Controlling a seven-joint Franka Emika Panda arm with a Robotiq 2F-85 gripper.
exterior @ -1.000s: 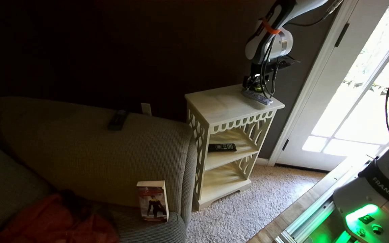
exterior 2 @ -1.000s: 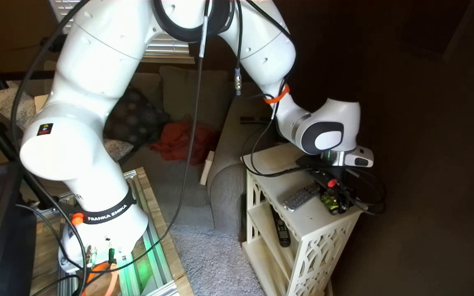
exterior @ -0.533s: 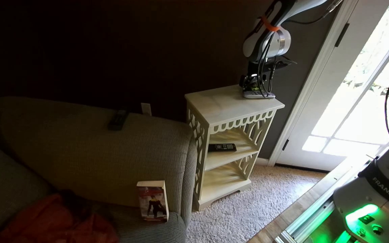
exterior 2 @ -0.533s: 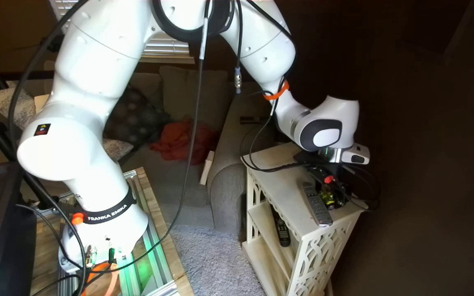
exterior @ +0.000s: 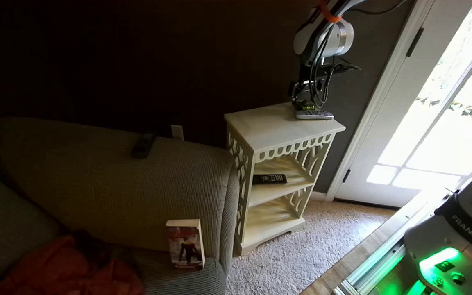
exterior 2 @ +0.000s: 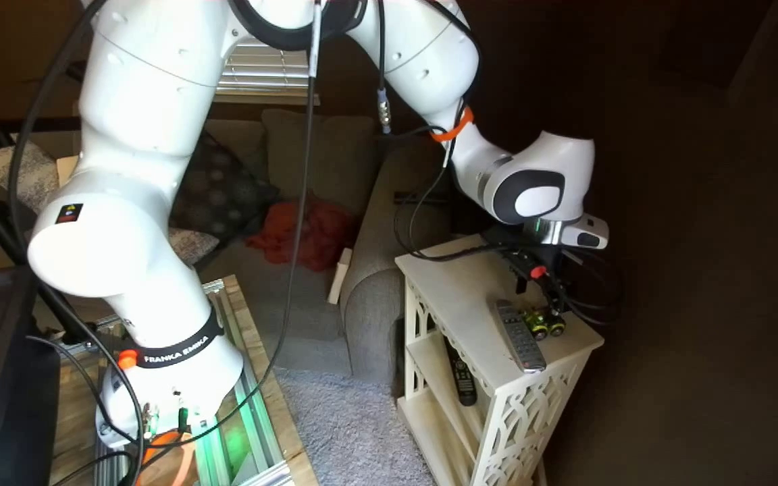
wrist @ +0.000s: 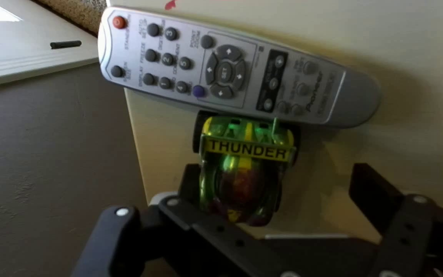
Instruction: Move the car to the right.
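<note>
The car is a small shiny green toy with a yellow band reading THUNDER; it sits on the cream tabletop near its edge. It shows in the wrist view (wrist: pixel 240 154) and in both exterior views (exterior: pixel 305 105) (exterior 2: pixel 544 324). My gripper (wrist: pixel 280 186) is open. In the wrist view the car's lower part stands between the fingers, close to the left finger, with a wide gap to the right finger. Whether the left finger touches it I cannot tell. In an exterior view the gripper (exterior 2: pixel 539 291) is just above the car, partly hidden by cables.
A grey remote (wrist: pixel 240 69) lies right beside the car, at its end in the wrist view; it also shows in an exterior view (exterior 2: pixel 521 337). The cream tabletop (exterior 2: pixel 453 287) ends close to the car. A black remote (exterior: pixel 269 179) lies on the shelf below. A dark wall stands behind.
The grey remote has turned and slid towards the tabletop's end, alongside the car. The arm has then risen, and more of the car shows below the gripper.
</note>
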